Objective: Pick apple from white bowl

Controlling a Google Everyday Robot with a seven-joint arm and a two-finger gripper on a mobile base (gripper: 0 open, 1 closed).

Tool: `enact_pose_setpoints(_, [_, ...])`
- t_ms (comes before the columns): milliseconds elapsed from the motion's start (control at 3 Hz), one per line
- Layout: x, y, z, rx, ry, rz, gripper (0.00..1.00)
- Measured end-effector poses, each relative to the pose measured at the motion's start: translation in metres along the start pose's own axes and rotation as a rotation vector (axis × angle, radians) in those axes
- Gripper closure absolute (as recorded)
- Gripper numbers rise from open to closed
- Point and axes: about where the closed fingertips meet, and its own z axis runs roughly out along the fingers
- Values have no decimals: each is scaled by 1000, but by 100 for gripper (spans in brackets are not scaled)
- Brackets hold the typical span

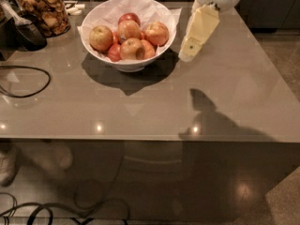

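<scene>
The white bowl (pixel 131 66) stands at the back of the grey table, lined with crinkled white paper and holding several apples. The yellow-tan apple (pixel 132 49) with a dark stem dimple lies at the front of the pile. Other reddish apples lie around and behind it. My gripper (pixel 188 54) hangs from the white arm at the top right. It points down and left, above the table, just right of the bowl's rim. It holds nothing that I can see.
A glass jar of brown snacks (pixel 41 11) stands at the back left, with a dark scoop-like object (pixel 28 33) beside it. A black cable (pixel 26 81) loops on the table's left side. The table's front edge (pixel 140 138) runs across the middle of the view.
</scene>
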Motion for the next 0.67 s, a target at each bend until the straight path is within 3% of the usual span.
enact_pose_setpoints(333, [-19, -14, 7, -24, -19, 8, 20])
enact_pose_setpoints(667, [-34, -23, 14, -43, -31, 13, 13])
